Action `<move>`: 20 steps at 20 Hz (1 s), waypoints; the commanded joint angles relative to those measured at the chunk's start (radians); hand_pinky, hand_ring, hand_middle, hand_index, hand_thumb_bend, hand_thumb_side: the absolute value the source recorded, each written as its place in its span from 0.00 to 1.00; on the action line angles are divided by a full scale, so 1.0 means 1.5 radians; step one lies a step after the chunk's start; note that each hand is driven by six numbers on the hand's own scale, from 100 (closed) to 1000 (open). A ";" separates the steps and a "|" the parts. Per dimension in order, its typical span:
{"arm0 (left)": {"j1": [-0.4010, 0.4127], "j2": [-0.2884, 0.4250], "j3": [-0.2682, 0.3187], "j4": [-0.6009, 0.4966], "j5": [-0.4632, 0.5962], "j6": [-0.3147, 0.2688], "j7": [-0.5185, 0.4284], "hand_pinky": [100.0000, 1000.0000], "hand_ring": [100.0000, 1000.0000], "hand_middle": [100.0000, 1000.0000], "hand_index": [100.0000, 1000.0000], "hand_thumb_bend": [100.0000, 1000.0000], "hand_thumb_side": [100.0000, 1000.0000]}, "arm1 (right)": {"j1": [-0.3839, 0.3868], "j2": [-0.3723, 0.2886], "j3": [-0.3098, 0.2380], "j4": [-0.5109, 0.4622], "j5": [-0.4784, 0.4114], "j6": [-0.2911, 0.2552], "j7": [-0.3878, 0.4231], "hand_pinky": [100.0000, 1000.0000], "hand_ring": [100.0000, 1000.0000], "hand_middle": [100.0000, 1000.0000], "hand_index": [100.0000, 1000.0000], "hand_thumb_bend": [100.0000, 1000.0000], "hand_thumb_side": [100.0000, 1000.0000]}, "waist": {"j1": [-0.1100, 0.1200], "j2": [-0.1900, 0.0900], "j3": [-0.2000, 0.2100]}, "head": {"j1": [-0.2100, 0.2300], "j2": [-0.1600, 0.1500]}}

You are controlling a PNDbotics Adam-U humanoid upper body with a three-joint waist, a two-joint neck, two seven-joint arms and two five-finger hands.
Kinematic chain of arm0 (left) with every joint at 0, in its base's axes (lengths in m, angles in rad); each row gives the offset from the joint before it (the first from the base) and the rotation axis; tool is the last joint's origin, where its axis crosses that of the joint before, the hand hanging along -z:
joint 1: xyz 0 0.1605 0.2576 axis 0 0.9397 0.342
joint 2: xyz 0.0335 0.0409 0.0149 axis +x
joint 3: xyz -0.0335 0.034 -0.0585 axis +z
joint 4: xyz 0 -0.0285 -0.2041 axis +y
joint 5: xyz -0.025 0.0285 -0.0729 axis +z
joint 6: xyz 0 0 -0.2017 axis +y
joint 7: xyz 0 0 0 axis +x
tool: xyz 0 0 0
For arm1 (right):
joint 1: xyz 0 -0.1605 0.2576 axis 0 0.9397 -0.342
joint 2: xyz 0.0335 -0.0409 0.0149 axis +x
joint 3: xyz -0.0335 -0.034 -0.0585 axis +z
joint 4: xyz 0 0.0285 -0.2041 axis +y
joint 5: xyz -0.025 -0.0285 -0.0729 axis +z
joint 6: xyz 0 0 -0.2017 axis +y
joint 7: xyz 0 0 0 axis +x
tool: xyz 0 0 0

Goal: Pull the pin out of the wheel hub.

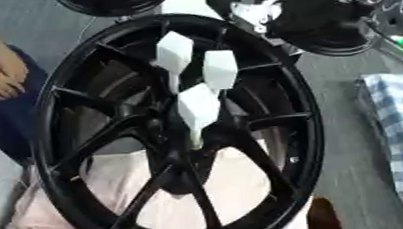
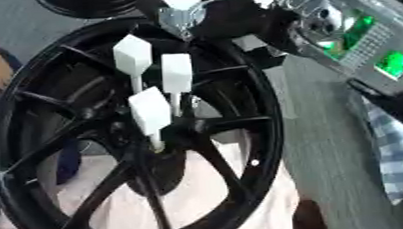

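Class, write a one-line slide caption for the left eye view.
Three white pins stand in the black wheel hub while the robot's right hand hovers at its upper rim.

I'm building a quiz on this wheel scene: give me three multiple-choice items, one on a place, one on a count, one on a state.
1. Where does the robot's right hand show?
A. upper right, at the wheel's rim
B. lower left corner
C. at the hub centre

2. How many white pins stand in the wheel hub?
A. one
B. three
C. five

3. Are the pins out of the black wheel?
A. all lie on the cloth
B. all seated at the hub
C. one held aloft

Answers: 1 A, the arm enters top right. 2 B, three white heads show. 3 B, their stems reach into the hub.
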 commanded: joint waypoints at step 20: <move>0.010 0.030 0.015 -0.019 -0.013 0.000 0.010 0.53 0.51 0.51 0.68 0.00 0.88 | 0.066 0.033 -0.078 -0.128 0.040 0.144 0.258 0.76 0.84 0.76 0.81 0.38 0.34 | -0.001 -0.021 -0.019 | 0.057 -0.017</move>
